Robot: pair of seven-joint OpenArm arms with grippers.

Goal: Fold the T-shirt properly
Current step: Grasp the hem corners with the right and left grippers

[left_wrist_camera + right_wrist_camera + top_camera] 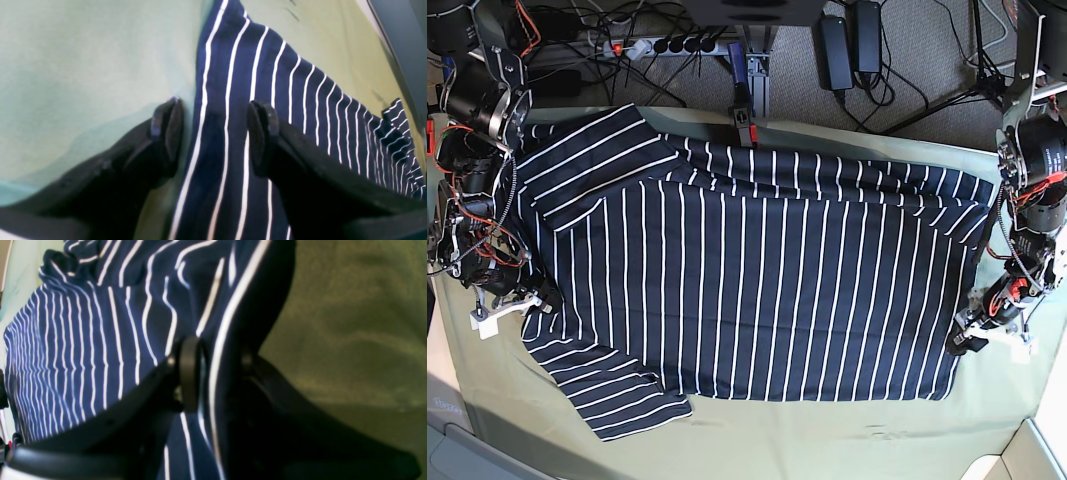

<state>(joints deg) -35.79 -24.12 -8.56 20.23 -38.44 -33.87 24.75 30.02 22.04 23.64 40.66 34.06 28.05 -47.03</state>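
The navy T-shirt (pixel 767 290) with thin white stripes lies spread flat on the olive-green table cloth (pixel 827 430), its sleeves at the left. My left gripper (pixel 964 343) is at the shirt's right hem corner. In the left wrist view it (pixel 215 130) is open, its jaws astride the shirt's edge (pixel 300 100), one finger (pixel 166 126) over bare table cloth. My right gripper (pixel 545 303) is at the shirt's left edge between the sleeves. In the right wrist view it (pixel 217 370) is part open, astride a raised fold of the shirt (pixel 83 340).
A red-and-black clamp (pixel 743 120) stands at the table's back edge. Behind it, a power strip (pixel 657 45), adapters (pixel 847 40) and cables lie on the floor. Bare table cloth shows along the front (pixel 757 440).
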